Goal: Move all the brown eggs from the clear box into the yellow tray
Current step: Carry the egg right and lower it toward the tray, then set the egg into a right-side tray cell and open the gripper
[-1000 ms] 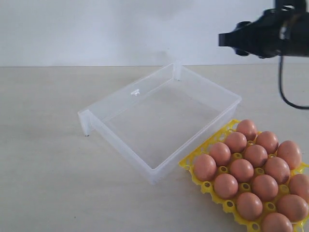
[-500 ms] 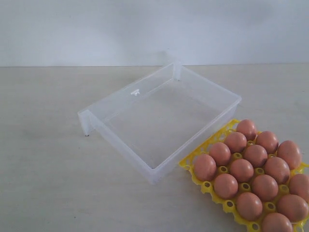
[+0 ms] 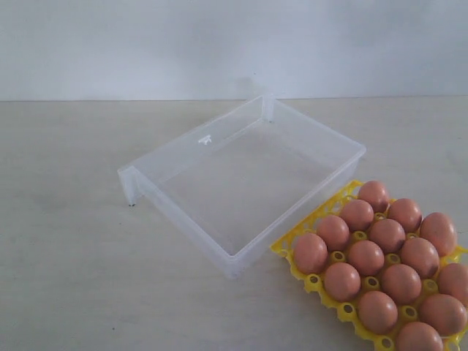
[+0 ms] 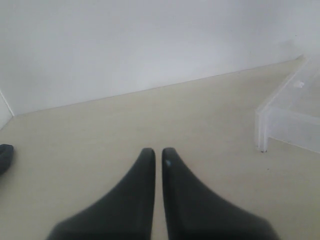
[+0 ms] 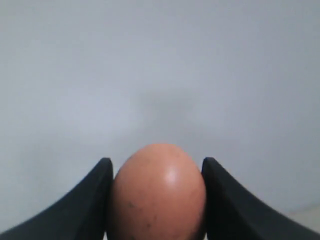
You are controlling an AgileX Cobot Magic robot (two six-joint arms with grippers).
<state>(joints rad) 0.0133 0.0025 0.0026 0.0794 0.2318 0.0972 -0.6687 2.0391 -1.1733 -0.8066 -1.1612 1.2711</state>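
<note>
Brown egg (image 5: 156,195) in right fingers (image 5: 87,207): wrist view only | exterior: yellow tray (image 3: 281,248)

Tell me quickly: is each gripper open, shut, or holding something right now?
Left gripper: shut, nothing between its jaws.
Right gripper: shut on a brown egg.

A pale beige table (image 3: 80,248) with a faint wood grain spread across the scene, matte and evenly lit. Behind it stood a plain white wall (image 3: 219,44), meeting the table's far edge in a straight line. In the left wrist view, a small dark rounded object (image 4: 4,158) rested on the table, cut off by the frame; what it was could not be told.
</note>
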